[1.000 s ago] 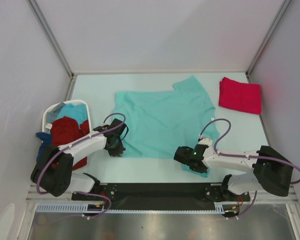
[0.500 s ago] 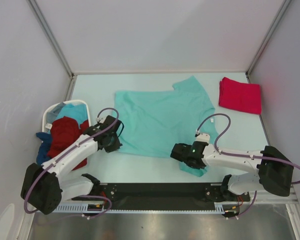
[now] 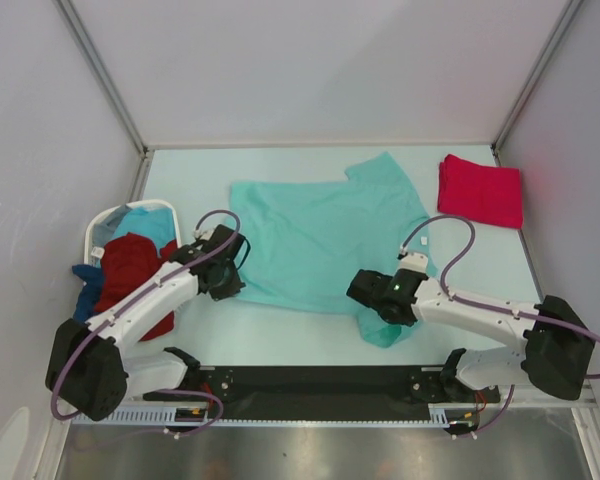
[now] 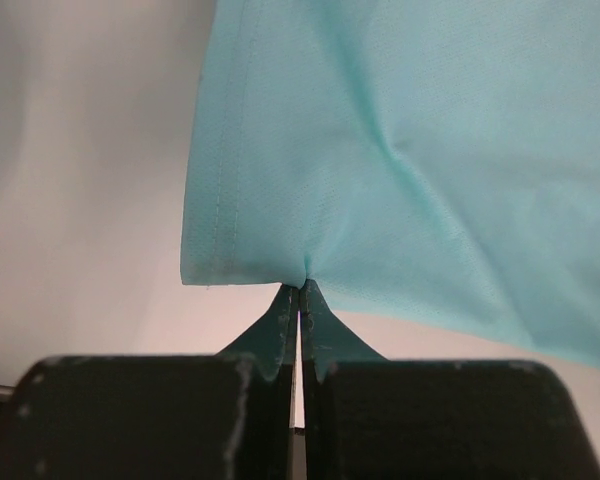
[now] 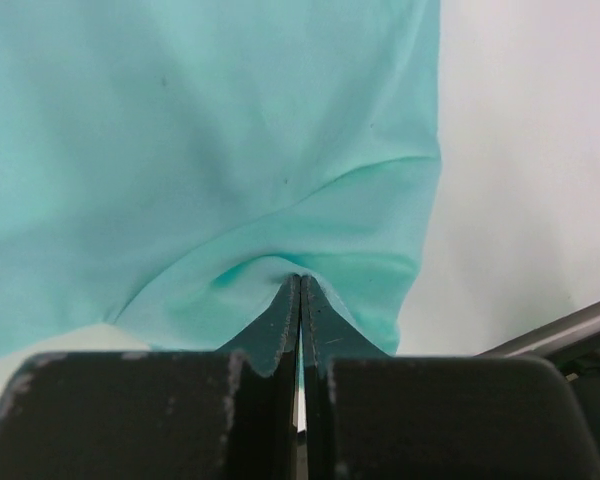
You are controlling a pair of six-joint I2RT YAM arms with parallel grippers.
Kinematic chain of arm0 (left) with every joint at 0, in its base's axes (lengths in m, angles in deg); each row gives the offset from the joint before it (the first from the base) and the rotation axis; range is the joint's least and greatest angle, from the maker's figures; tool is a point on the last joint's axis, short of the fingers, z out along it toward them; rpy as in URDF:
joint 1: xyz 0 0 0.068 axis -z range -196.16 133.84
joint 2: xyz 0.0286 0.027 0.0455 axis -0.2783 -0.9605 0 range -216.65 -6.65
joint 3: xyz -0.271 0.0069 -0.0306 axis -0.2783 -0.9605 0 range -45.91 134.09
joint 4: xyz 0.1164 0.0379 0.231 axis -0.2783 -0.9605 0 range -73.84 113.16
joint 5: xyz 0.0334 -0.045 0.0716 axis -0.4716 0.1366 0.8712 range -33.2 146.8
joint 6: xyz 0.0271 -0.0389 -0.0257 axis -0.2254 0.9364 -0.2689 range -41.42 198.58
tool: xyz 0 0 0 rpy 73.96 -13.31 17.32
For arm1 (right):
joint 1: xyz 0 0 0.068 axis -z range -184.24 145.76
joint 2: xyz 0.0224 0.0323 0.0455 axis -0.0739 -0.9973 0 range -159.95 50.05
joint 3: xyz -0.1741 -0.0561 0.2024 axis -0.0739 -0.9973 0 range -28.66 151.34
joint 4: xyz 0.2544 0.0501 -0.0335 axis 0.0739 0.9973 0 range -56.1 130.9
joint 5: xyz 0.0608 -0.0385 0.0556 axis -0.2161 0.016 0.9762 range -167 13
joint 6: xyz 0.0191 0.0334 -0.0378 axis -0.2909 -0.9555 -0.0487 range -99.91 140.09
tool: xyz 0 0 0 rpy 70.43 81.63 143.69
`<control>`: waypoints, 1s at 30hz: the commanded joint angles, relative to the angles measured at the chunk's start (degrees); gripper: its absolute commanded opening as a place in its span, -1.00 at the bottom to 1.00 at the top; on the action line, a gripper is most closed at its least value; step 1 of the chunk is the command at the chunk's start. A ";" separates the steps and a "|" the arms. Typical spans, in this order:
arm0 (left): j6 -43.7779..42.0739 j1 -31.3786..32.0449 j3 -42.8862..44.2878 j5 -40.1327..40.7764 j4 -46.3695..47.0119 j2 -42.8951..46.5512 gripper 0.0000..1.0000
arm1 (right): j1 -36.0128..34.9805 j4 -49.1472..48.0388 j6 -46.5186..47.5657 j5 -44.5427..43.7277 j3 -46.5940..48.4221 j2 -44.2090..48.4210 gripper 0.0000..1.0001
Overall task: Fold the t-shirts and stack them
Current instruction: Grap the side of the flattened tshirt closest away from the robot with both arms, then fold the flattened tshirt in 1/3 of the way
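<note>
Change: right gripper (image 5: 300,287), well to the right of the white plastic laundry basket (image 3: 92,235), has edged slightly toward the far side of the table. Left gripper (image 4: 300,292), just right of the basket, has barely shifted.

Item: light teal short-sleeved cloth t-shirt (image 3: 325,235), spread flat to the right of the basket. Both grippers have their fingers pressed together on its near edge, the left by the basket-side corner and the right at the opposite end.

Folded pinkish-red t-shirt (image 3: 480,190): far right of the basket.

Dark red t-shirt (image 3: 130,265): heaped in the basket.
</note>
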 commanded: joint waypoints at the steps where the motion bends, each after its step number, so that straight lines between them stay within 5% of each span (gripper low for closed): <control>1: -0.92 0.12 3.57 1.68 0.07 -1.16 -1.00 | 3.83 0.22 4.31 -4.82 3.35 2.83 -1.00; 15: -3.21 -2.61 10.16 3.09 -0.55 -5.55 -1.00 | 17.80 -7.51 21.09 -5.08 9.77 3.53 -1.00; 30: -4.26 -4.54 15.34 3.00 2.18 -16.17 -1.00 | 25.10 -17.97 30.16 -1.13 15.75 -8.06 -1.00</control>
